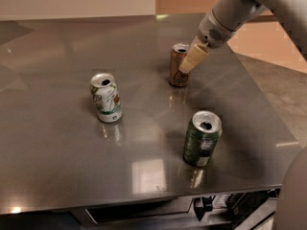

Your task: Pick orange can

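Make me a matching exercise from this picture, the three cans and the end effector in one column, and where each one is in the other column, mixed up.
Column one:
1. orange can
2. white can
3. dark green can
4. end effector

Column two:
A. front right of the table, nearest the camera
B. left side of the table, standing by itself
C. coming down from the upper right, at the orange can's right side
D. farthest back of the cans, upright

Pairs: 1-D, 2-B, 3-A, 4-C
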Controlling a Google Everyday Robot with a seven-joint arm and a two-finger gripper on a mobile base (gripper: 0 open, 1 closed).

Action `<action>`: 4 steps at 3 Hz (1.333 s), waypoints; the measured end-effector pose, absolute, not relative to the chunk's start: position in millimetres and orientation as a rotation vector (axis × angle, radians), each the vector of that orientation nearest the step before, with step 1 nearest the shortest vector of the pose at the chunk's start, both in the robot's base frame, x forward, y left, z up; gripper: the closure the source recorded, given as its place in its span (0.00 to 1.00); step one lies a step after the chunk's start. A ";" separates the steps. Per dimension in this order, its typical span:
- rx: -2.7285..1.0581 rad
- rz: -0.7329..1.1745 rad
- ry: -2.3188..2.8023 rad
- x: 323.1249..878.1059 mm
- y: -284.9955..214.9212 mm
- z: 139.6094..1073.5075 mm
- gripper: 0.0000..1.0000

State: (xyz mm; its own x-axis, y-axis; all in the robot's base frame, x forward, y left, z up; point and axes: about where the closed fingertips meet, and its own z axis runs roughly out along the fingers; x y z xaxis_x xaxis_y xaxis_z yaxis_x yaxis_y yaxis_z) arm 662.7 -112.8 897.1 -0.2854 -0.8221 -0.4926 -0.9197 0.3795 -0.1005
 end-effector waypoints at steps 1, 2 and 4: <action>-1.513 0.315 2.163 657.2 -107.3 900.0 0.63; -1.530 0.340 2.130 651.2 -104.7 912.7 0.86; -1.584 0.396 2.089 632.9 -108.9 931.2 1.00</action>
